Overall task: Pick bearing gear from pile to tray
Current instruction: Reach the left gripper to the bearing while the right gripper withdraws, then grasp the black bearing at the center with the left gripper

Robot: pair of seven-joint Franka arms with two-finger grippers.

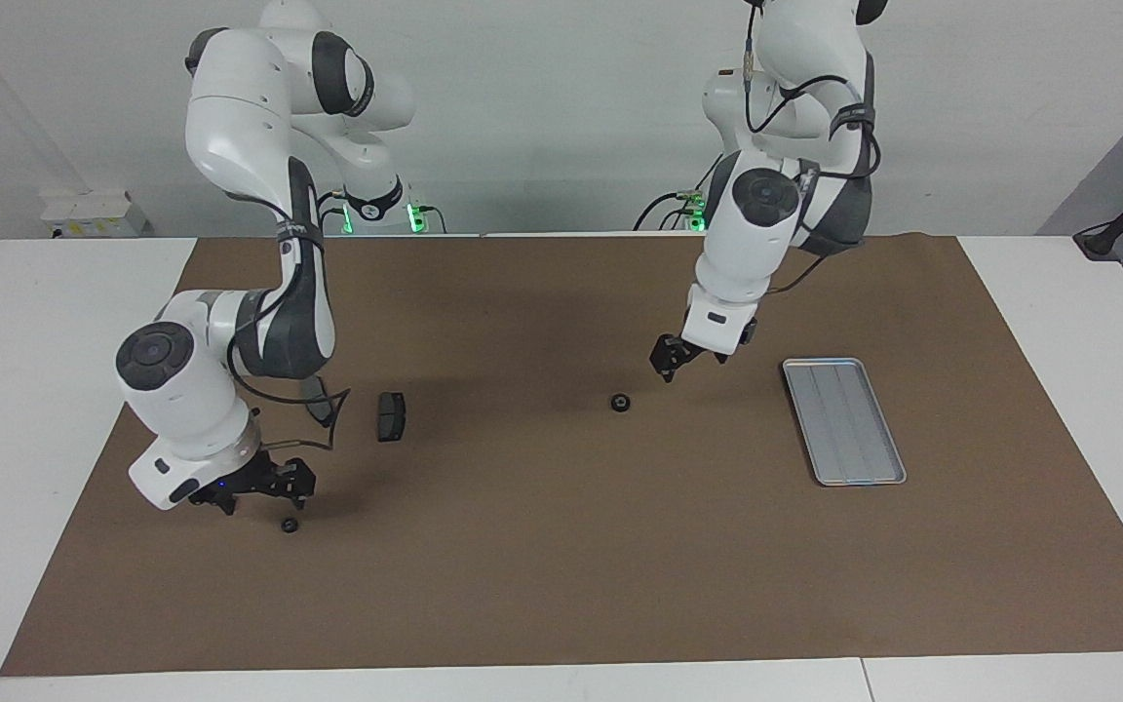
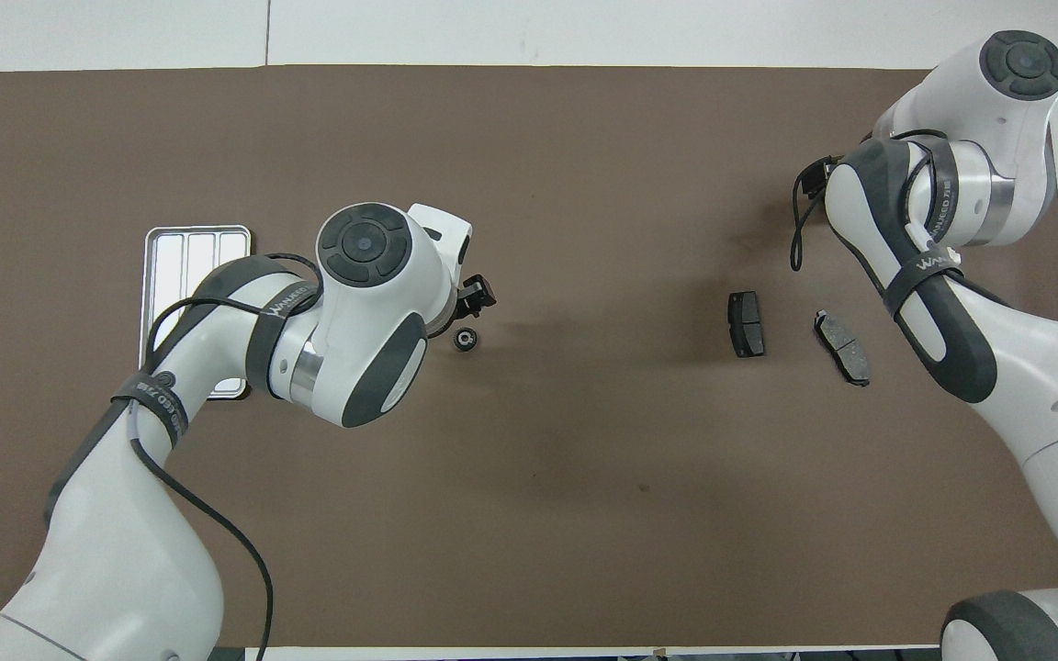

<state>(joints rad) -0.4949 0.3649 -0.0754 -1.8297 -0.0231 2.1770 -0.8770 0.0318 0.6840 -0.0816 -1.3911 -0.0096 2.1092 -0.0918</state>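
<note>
A small black round bearing gear (image 1: 621, 402) (image 2: 465, 340) lies alone mid-mat. My left gripper (image 1: 686, 363) (image 2: 477, 298) hangs open low over bare mat right beside it, toward the tray. The silver ridged tray (image 1: 844, 419) (image 2: 189, 252) lies flat with nothing in it at the left arm's end; the left arm covers part of it in the overhead view. At the right arm's end, my right gripper (image 1: 259, 492) is open and low, just beside a second small black ring (image 1: 290, 525). Two dark grey brake pads (image 2: 747, 323) (image 2: 843, 347) lie there too.
A brown mat (image 1: 561, 585) covers the table, with white table margins (image 1: 35, 439) around it. One brake pad (image 1: 391, 416) lies nearer to the robots than the second ring. The right arm's elbow and cable hang over that end.
</note>
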